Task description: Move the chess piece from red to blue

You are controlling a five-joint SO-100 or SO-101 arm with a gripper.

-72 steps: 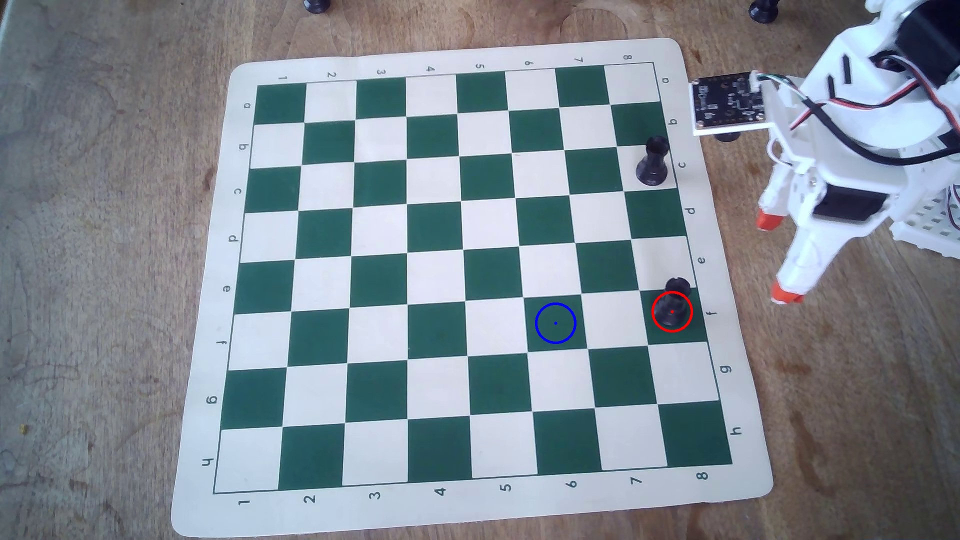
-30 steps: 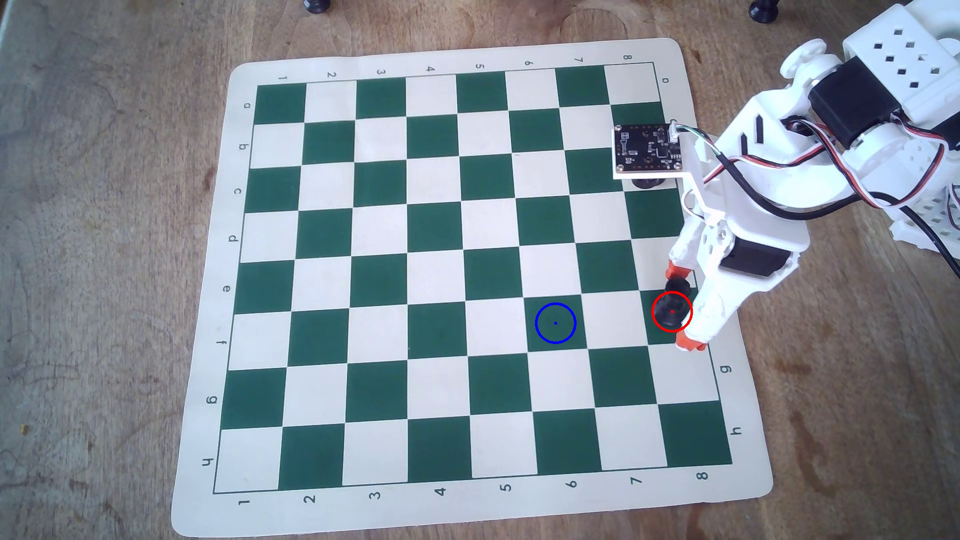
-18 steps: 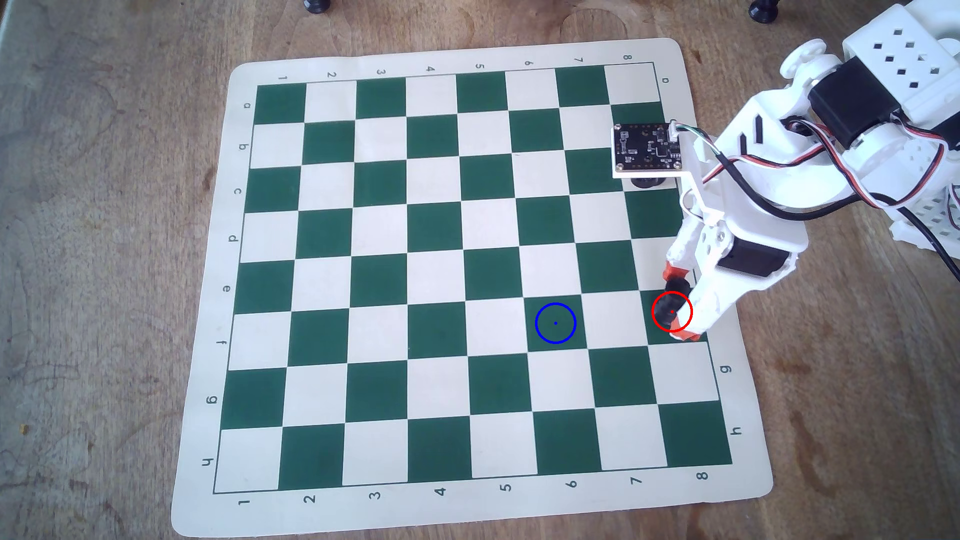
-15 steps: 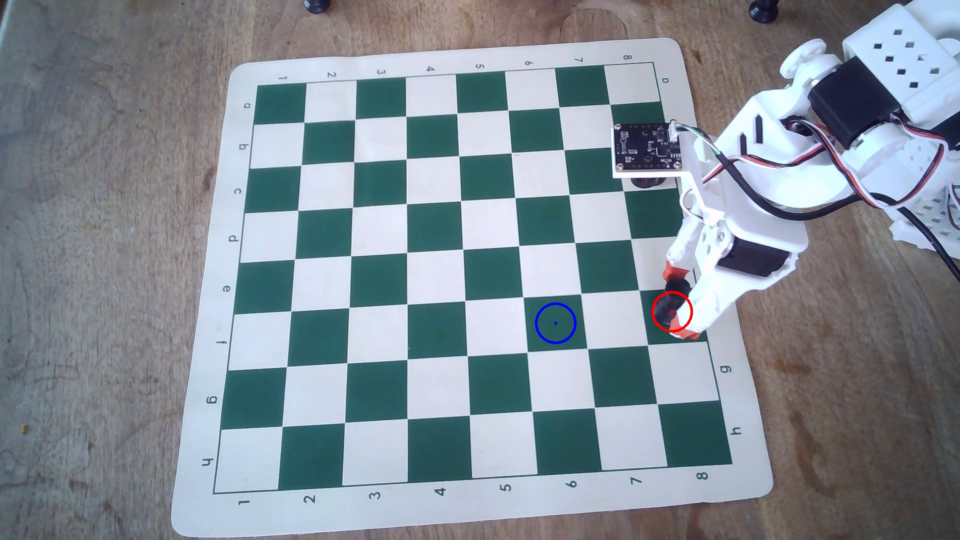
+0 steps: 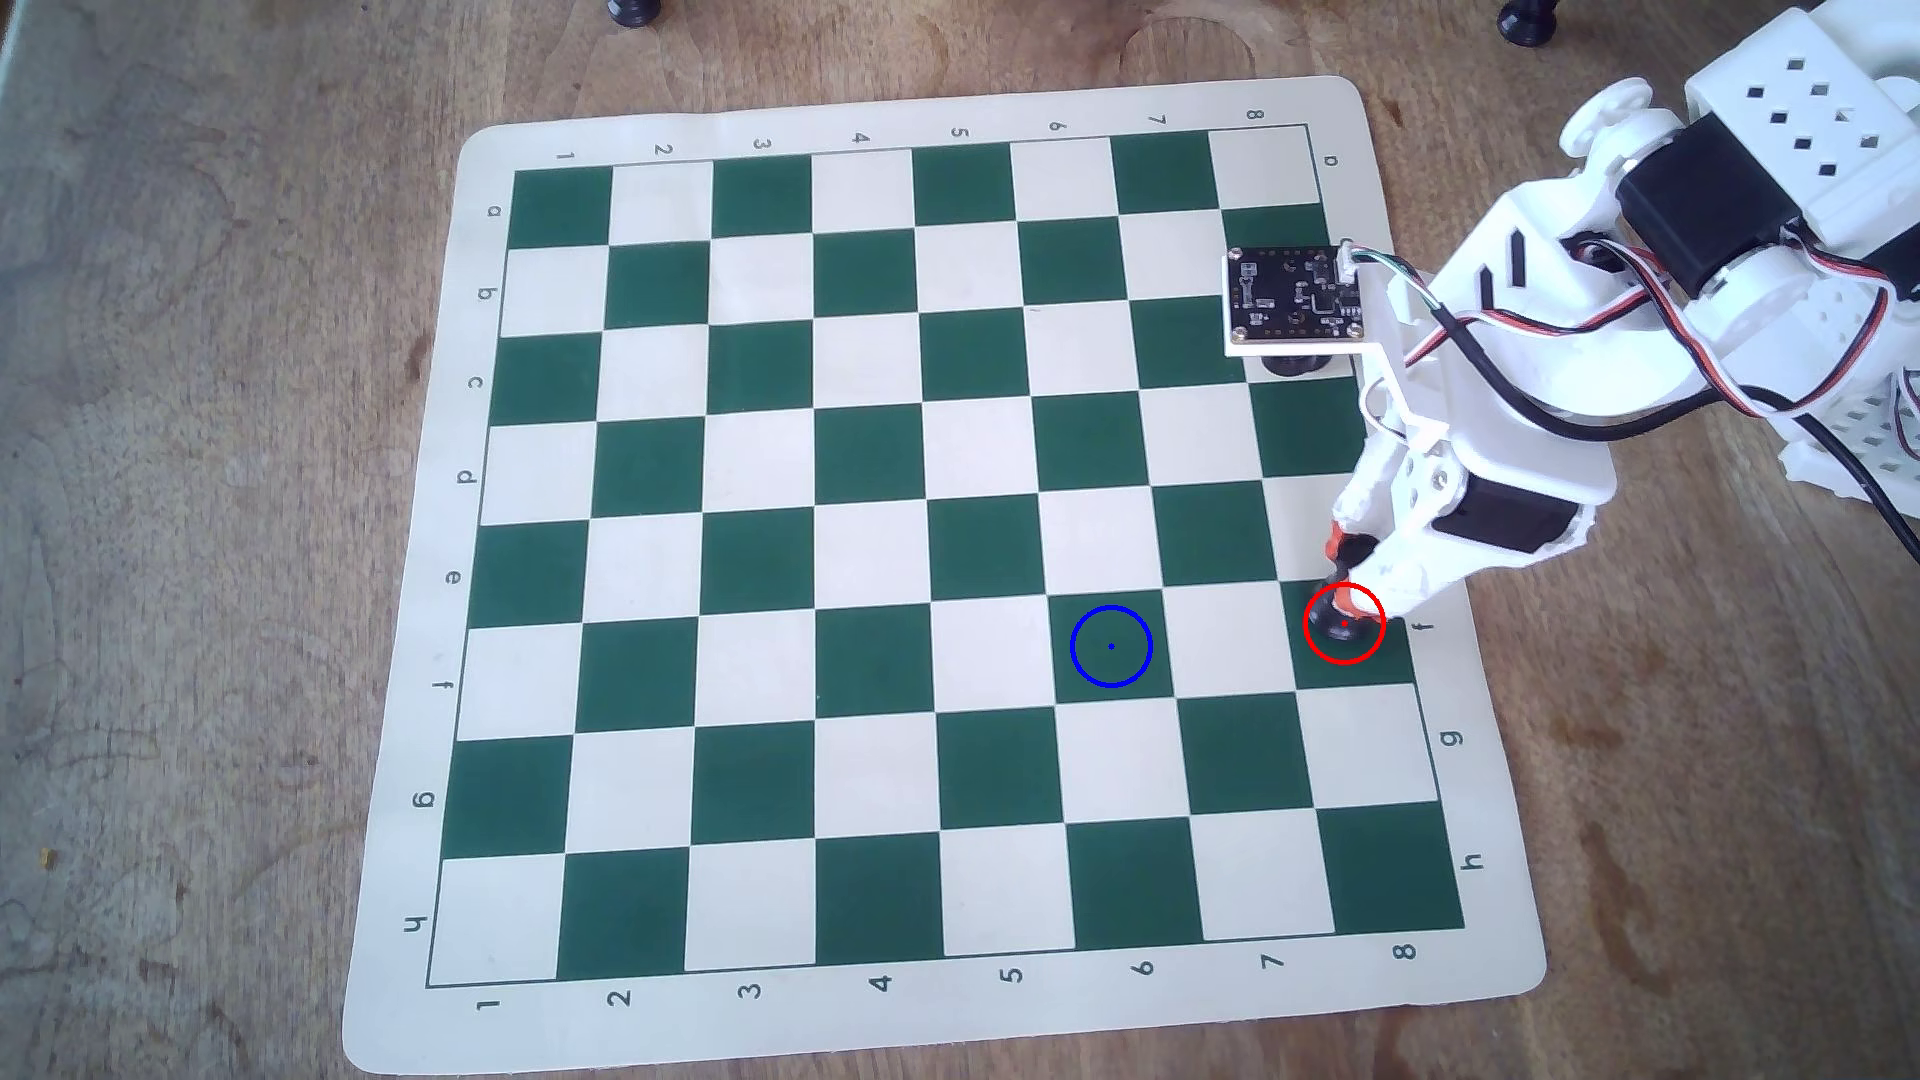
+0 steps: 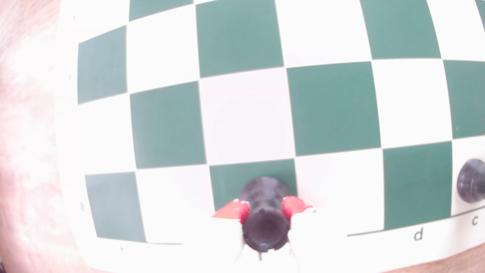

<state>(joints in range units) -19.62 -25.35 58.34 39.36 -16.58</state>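
Holding the rook (image 6: 265, 210) by its thin middle, the gripper (image 6: 265, 210) has a red pad (image 6: 237, 211) on each side of it. In the wrist view the pads press right against the black piece, one on the left and one on the right, so the gripper is closed on the rook. I think it grabs the thin part because the wider top then cannot slip down through the pads.

From above, the rook (image 5: 1331, 619) sits inside the red ring (image 5: 1344, 623), on a green square at the right edge of the board (image 5: 665, 582). Its base looks like it is on the square or just above it; I cannot tell which. The arm (image 5: 1475, 519) reaches in from the right side, so it does not cover the way to the goal.

The blue ring (image 5: 1111, 646) is on another green square in the same row, to the left in the overhead view, with one white square in between. No piece stands there.

A second rook (image 6: 471, 181) stands near the right edge of the wrist view, well apart from the held one. From above it hides mostly under the little camera board (image 5: 1296, 296).

I think the grab is done and the lift comes next. The rook should go straight up first, so its wide base does not drag on the mat and tip.
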